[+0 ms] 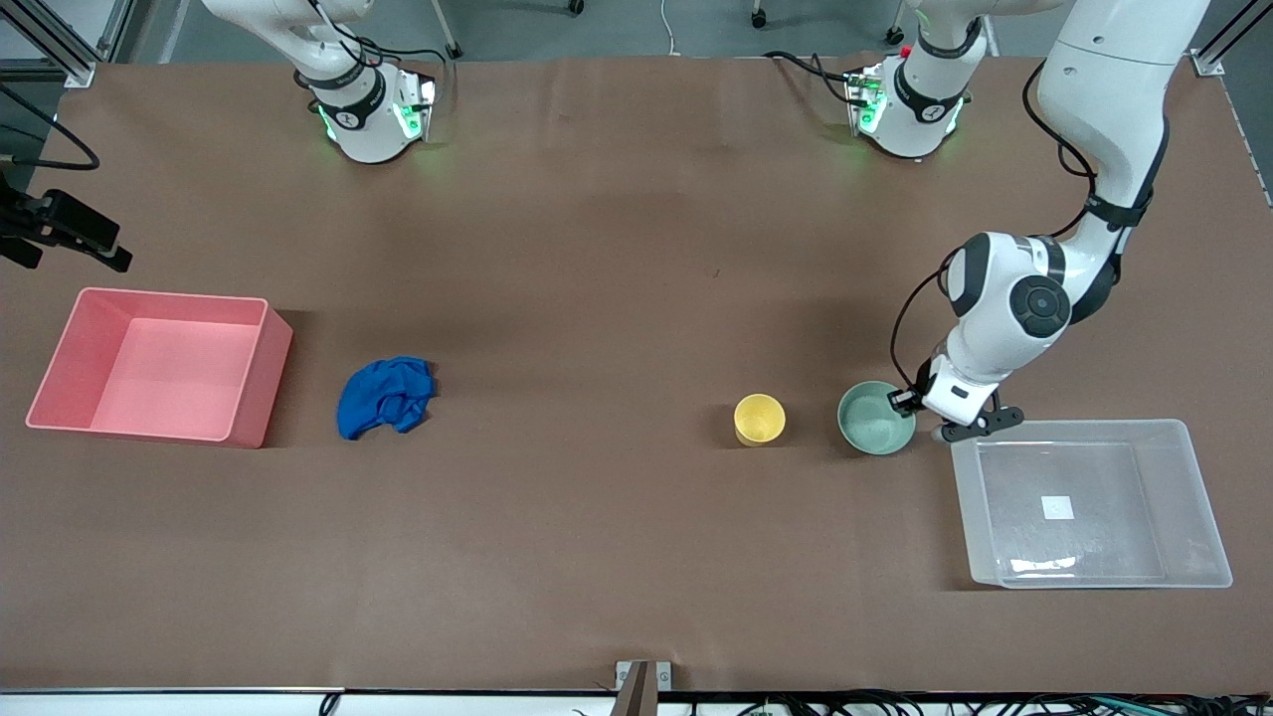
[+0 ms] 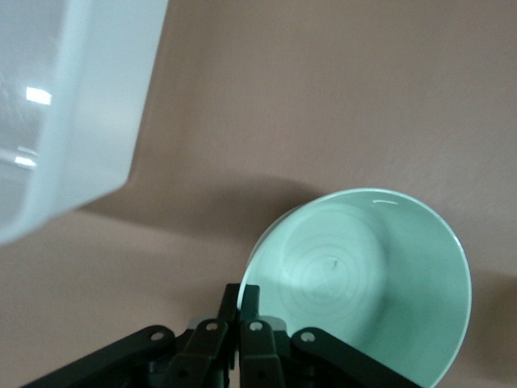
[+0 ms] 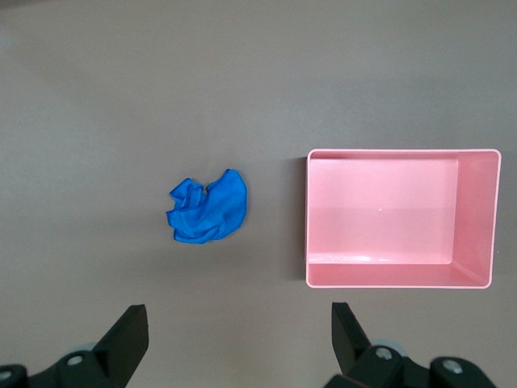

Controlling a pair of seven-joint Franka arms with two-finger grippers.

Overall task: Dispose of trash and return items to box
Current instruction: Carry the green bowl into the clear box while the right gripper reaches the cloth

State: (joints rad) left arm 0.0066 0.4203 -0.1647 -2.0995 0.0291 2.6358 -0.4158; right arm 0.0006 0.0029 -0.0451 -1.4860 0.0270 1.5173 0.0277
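The pale green bowl (image 1: 875, 419) sits between the yellow cup (image 1: 759, 419) and the clear plastic box (image 1: 1089, 502). My left gripper (image 1: 909, 401) is shut on the bowl's rim at the side toward the box. In the left wrist view its fingertips (image 2: 241, 295) pinch the rim of the bowl (image 2: 363, 275), with one corner of the box (image 2: 65, 105) close by. The blue cloth wad (image 1: 386, 396) lies beside the pink bin (image 1: 164, 365). My right gripper (image 3: 241, 339) is open and empty, high over the cloth (image 3: 208, 208) and the bin (image 3: 400, 218); it shows at the left edge of the front view.
The box holds nothing but its white label (image 1: 1056, 507). The pink bin has nothing in it.
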